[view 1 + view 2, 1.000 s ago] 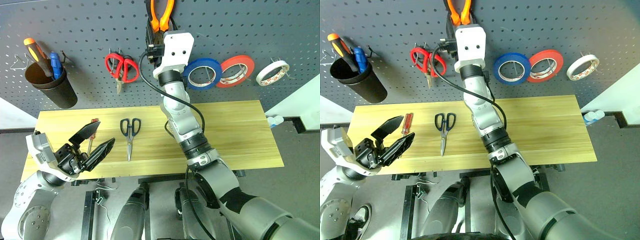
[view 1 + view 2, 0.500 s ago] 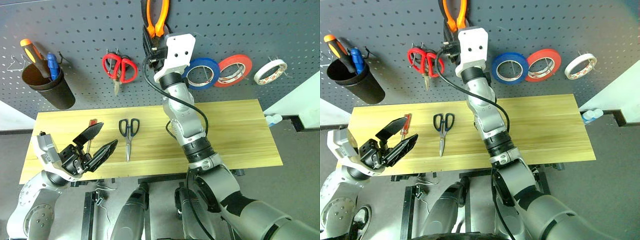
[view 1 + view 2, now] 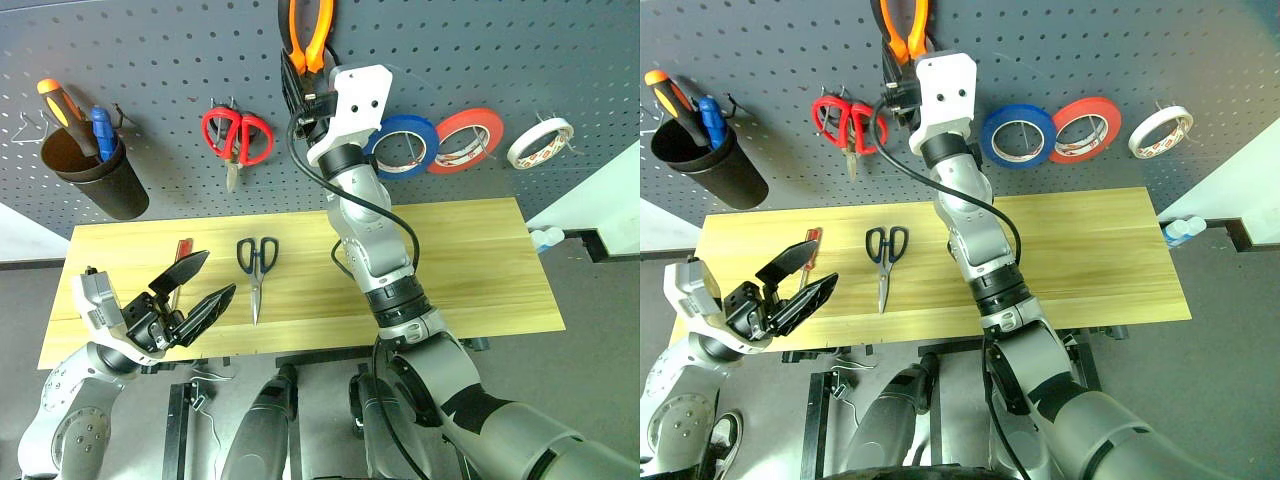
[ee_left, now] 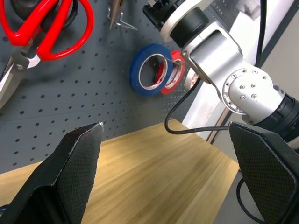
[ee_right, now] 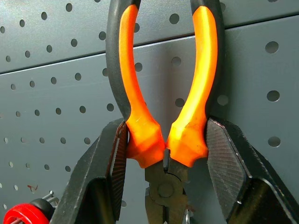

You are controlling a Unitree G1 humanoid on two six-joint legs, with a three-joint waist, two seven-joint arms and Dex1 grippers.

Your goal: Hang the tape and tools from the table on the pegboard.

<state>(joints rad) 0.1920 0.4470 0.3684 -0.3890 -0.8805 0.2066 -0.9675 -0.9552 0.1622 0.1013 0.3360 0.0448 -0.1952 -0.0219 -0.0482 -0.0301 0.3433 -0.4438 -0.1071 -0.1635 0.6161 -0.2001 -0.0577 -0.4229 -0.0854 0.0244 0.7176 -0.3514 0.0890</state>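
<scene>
Pegboard (image 3: 560,60) step: right gripper (image 5: 166,154) jaws clamp pliers (image 3: 310,30) high up; next hook handles, release; left gripper (image 3: 195,285) jaws wide, empty, at bench (image 3: 480,260) left front edge by screwdriver (image 3: 181,262)

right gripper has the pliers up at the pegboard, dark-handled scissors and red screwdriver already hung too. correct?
Not quite. The right gripper does grip the pliers against the pegboard, but the left eye view shows the dark-handled scissors and the red screwdriver lying on the table, not hung.
</scene>
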